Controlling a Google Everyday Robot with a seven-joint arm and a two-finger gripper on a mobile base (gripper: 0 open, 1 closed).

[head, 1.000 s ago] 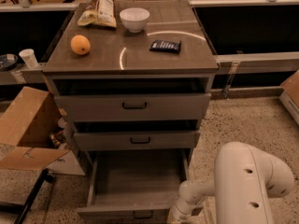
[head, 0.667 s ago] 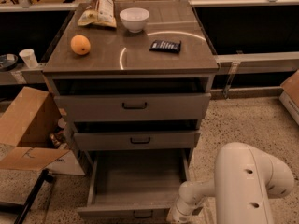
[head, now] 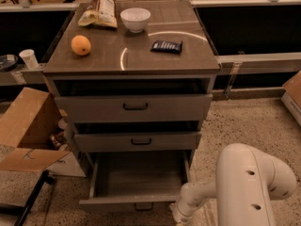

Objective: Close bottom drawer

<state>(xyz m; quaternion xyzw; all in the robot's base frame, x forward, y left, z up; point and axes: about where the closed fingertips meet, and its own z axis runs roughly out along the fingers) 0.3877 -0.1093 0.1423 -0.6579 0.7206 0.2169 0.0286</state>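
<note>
The bottom drawer [head: 136, 178] is the lowest of three grey-brown drawers and stands pulled well out. Its plain grey inside is bare. Its slim front panel [head: 127, 204] carries a small black handle [head: 143, 206] at the lower edge. My white arm [head: 244, 187] comes in from the bottom right. Its wrist [head: 183, 213] reaches down beside the right end of the drawer's front panel and runs off the bottom edge. My gripper is below the picture, out of view.
The middle drawer [head: 136, 141] and top drawer [head: 134, 107] stand slightly out. On the cabinet top lie an orange [head: 81, 45], a white bowl [head: 135, 19], a chip bag [head: 101, 6] and a dark packet [head: 166, 46]. An open cardboard box [head: 28, 131] stands on the left.
My wrist has barely moved at the drawer's front right corner. The bottom drawer's front sits slightly closer to the cabinet.
</note>
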